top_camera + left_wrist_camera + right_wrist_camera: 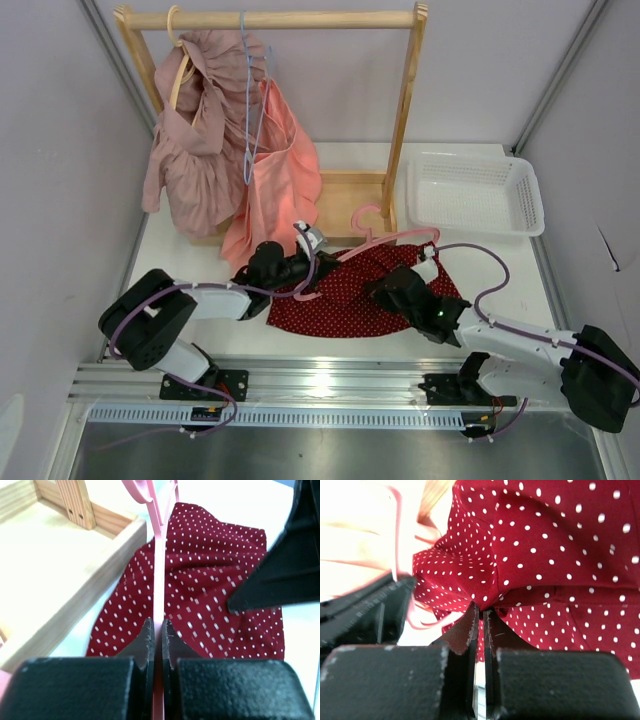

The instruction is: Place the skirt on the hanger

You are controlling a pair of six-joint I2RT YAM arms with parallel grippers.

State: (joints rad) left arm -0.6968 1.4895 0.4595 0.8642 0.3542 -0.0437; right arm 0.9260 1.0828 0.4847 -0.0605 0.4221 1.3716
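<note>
My left arm (205, 300) and right arm (520, 348) have white links, black joints and looping purple cables (500, 262); the black fingers (145, 644) have scuffed edges.

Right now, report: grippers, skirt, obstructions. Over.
Left gripper shut on hanger. Right gripper shut on skirt. Skirt on table under hanger, not yet hung. Wooden rack base close alongside.

A wooden rack (300, 18) at the table's (200, 258) far edge carries a dusty-pink ruffled garment (195, 150), a salmon-pink garment (282, 185), a tan hanger (178, 78) and a blue wire hanger (249, 120). A white basket (528, 190) sits in the far right corner.
</note>
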